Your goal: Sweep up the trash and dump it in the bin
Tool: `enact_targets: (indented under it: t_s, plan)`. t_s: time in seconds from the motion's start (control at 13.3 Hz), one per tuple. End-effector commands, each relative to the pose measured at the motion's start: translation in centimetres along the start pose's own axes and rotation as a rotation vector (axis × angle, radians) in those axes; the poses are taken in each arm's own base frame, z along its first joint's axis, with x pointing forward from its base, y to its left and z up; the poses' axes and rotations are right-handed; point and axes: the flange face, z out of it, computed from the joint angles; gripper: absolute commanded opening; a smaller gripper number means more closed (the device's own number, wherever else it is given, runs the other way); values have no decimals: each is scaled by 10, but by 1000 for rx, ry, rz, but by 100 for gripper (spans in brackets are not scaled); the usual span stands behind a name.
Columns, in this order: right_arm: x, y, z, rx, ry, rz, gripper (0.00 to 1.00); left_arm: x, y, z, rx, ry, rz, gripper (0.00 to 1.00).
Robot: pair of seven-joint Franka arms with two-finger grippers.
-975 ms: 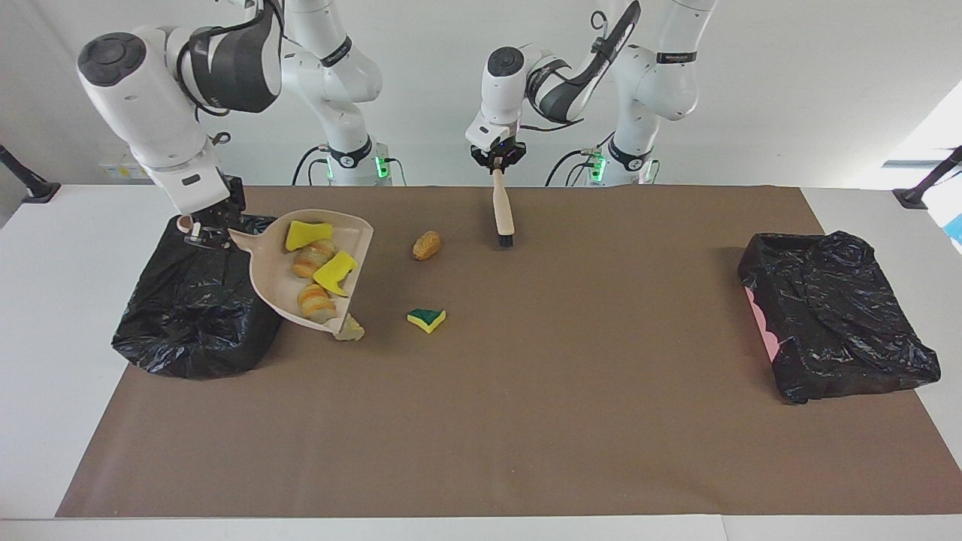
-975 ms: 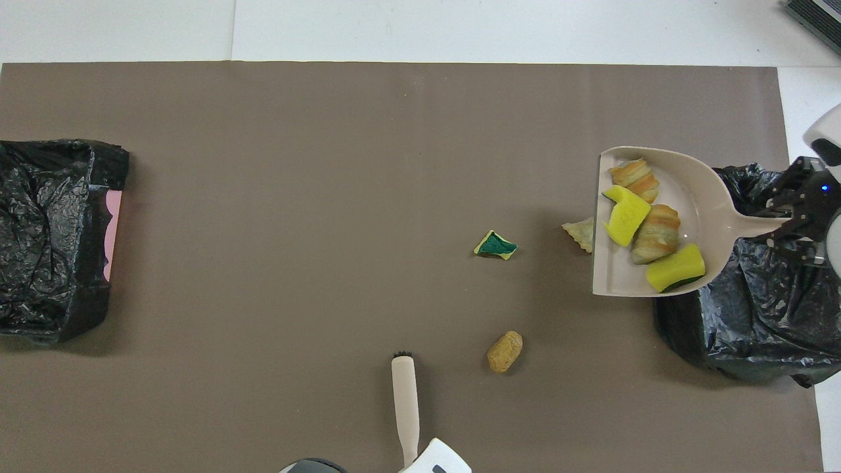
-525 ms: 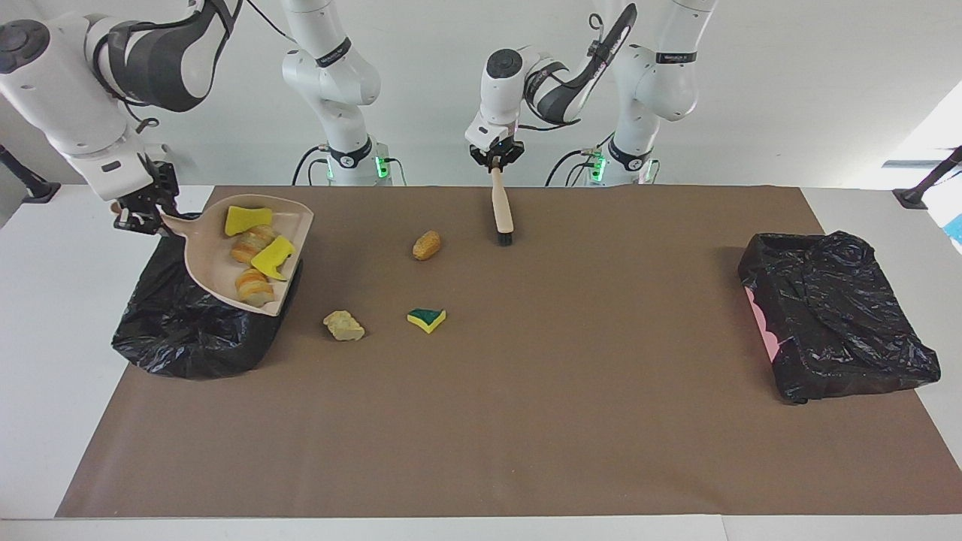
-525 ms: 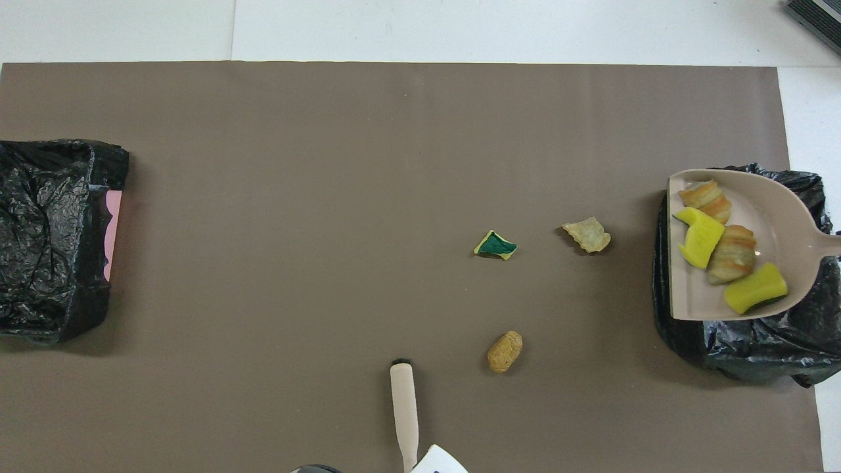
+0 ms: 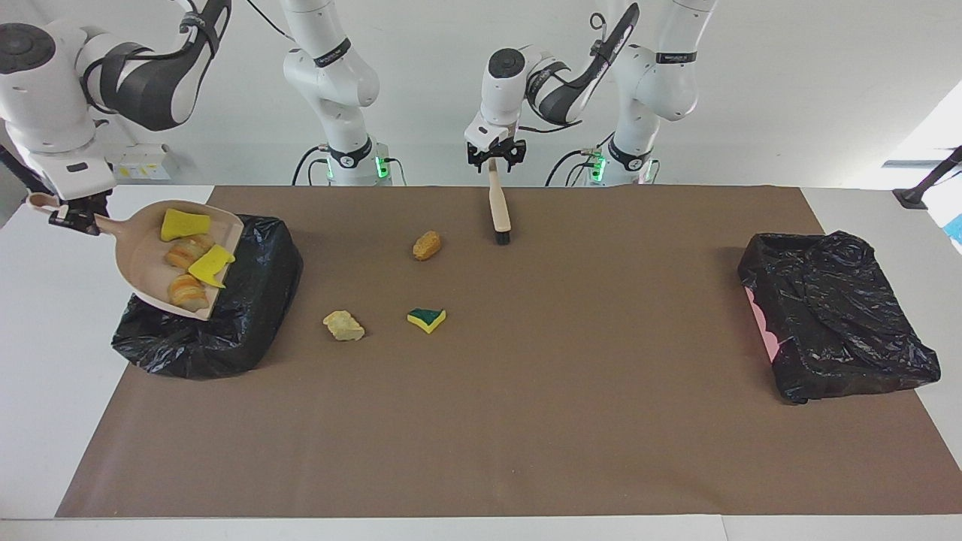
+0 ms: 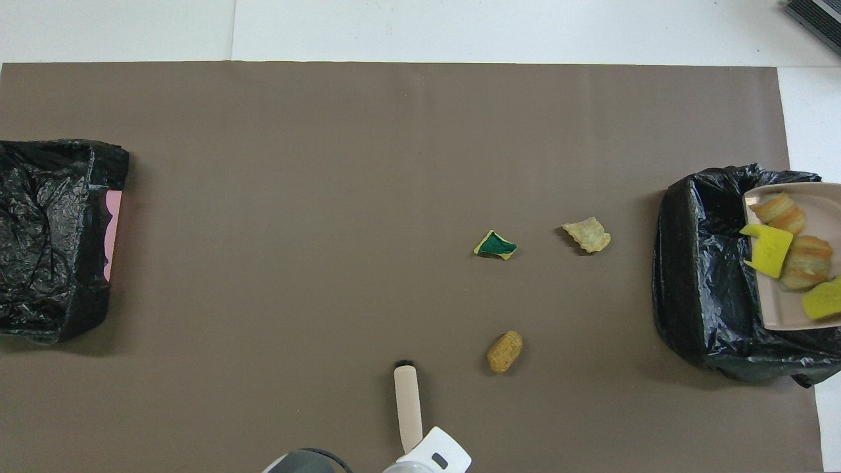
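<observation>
Over the bin (image 5: 255, 330) now, swung the loaded dustpan (image 5: 139, 263) across with right fingers (image 5: 75, 218) clamped on its handle, popped left fingers (image 5: 474, 158) apart off the brush (image 5: 499, 214); dump next, probably.

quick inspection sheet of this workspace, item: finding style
surface: brown mat on a white table, lying flat
job's things: dustpan tilted over the black-bagged bin at the right arm's end, four scraps in it; tan chunk, green-and-yellow sponge piece and brown lump loose on the mat; brush with bristles on the mat
clutter: second bagged bin at the left arm's end
grippers: right gripper shut on the dustpan handle; left gripper, jaws open around the brush handle's top
cables: black leads at the arm bases, off the mat
surroundings: white wall; black clamp post
</observation>
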Motion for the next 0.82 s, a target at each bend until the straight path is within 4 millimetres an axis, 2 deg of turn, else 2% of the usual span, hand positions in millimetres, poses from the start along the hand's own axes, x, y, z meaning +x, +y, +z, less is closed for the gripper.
enact_targets:
  t_s: [0.0,0.15,0.3,0.45,0.6,0.75]
  plan:
    - [-3,-23,11,-13,-93,-82,0,65,-8,-57,30,39,56,100]
    - [-5,-24,11,2,-163,-114,0,103,-20,-96,33,125,88,100]
    - [0,-23,1,14,-205,-139,0,148,-51,-152,-1,189,98,100]
    - [25,-19,-17,67,-257,-160,0,177,-84,-203,10,203,153,100]
    - [43,-24,-41,107,-355,-70,0,207,-133,-247,17,243,199,100]
    - [37,-28,-42,102,-378,-31,0,231,-188,-287,41,298,206,100]
